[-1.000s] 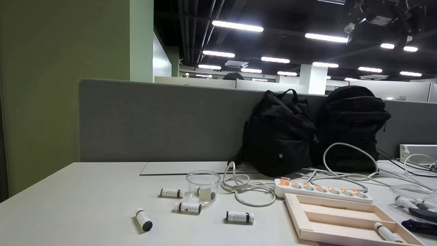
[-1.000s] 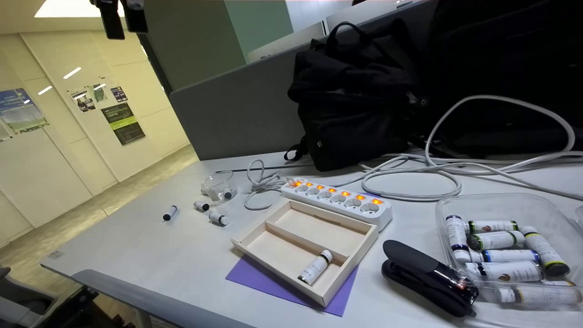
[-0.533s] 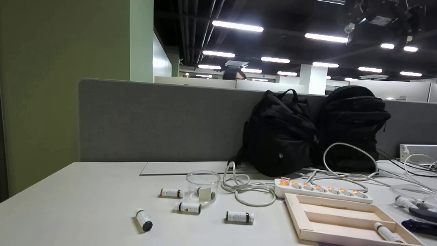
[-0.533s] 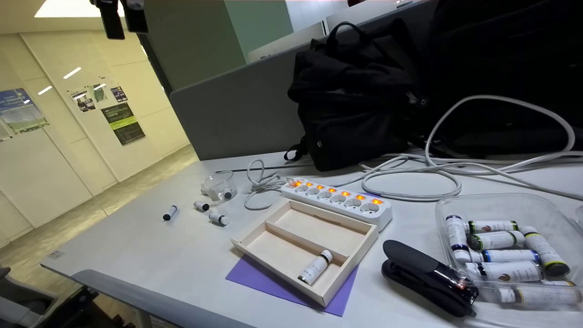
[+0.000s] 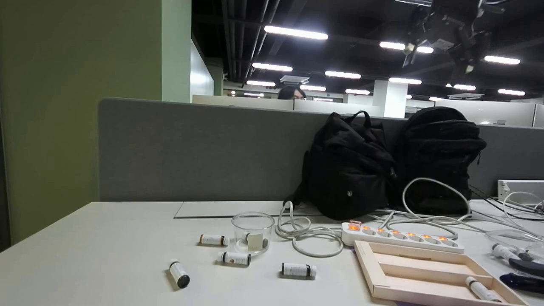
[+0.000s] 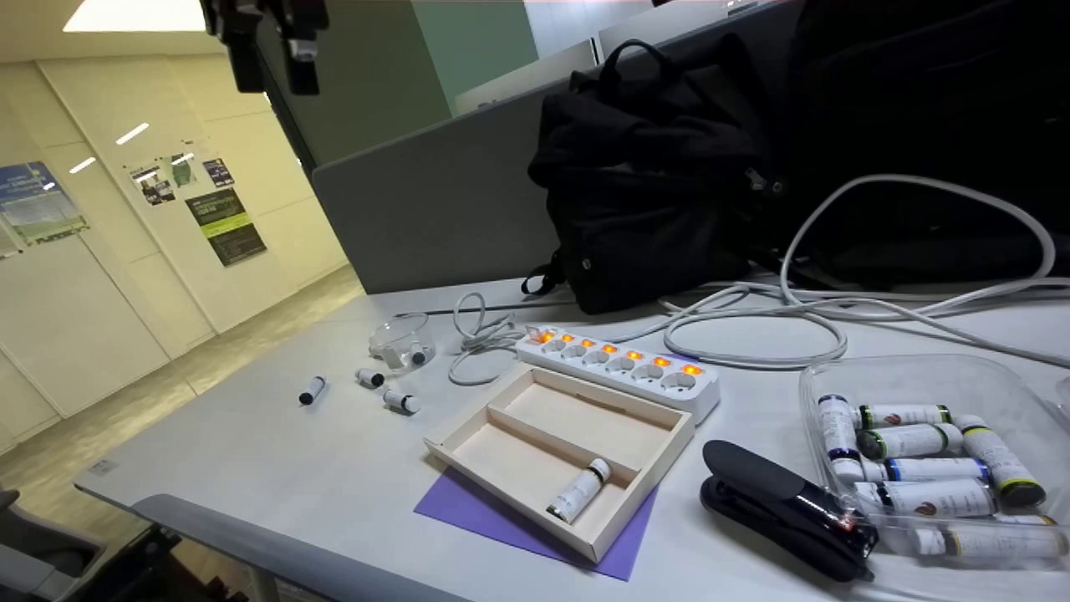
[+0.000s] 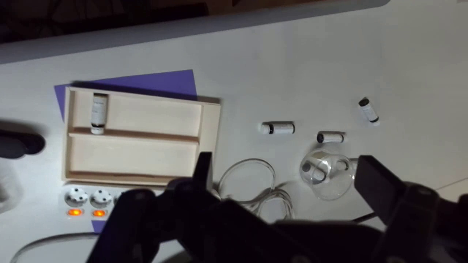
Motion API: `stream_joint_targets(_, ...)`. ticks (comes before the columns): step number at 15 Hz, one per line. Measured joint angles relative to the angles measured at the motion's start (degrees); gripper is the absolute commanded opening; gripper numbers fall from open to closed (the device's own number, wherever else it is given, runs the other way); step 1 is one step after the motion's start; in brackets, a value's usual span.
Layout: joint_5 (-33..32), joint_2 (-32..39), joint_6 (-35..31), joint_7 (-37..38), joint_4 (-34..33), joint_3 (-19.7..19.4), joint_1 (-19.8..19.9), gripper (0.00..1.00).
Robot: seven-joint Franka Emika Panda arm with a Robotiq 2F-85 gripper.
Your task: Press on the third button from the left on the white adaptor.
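In an exterior view my gripper hangs at the upper left of the frame, high over the desk and well apart from everything on it. I have it spread wide: in the wrist view my fingers stand far apart, one just left of centre, the other towards the lower right, with only air between them. Through that gap, well below me, show the cup and loops of cable. In an exterior view the adaptor lies near the centre of the frame, its row of buttons glowing orange. The tray sits just beside it, a bottle lying in the compartment towards the lower left. In the wrist view the adaptor shows at the lower left, two lit buttons in sight and part of its length hidden behind my gripper.
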State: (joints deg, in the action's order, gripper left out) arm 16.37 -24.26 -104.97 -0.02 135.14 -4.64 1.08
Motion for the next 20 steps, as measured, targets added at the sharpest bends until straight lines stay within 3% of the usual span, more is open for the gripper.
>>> stream_joint_targets(5, 6.4, 16.8, -11.6, -9.1, -9.0, -0.7, -0.6, 1.0)
stream_joint_targets(11, 0.6, 33.6, -18.9, -7.0, -23.1, -1.2, 2.6, 1.0)
stream_joint_targets(18, 0.1, 35.9, -18.9, -5.9, -25.9, -1.1, 3.1, 1.0)
stream_joint_targets(19, 0.1, 36.1, -18.9, -6.0, -25.9, -1.1, 3.3, 0.75)
stream_joint_targets(20, -0.1, 36.5, -19.3, -6.0, -25.9, -1.1, 3.6, 0.73)
